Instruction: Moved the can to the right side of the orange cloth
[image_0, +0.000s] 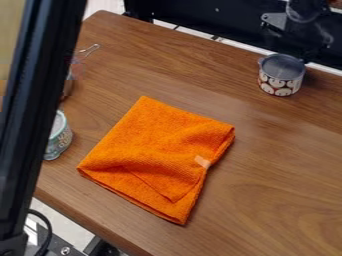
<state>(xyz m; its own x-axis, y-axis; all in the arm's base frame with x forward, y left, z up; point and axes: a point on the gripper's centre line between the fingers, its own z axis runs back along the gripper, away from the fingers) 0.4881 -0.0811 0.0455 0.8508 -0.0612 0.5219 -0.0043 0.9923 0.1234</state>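
Sitting at the upper right, your patterned can (280, 77) seems placed to satisfy "right of the orange cloth (157, 157)" (whether the gripper (294, 52) is closed on it, you can't tell).

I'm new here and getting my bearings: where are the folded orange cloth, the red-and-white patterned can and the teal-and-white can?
Folded orange cloth (155, 157): camera view, middle of its top.
Red-and-white patterned can (279, 85): camera view, patterned side.
Teal-and-white can (60, 140): camera view, visible side.
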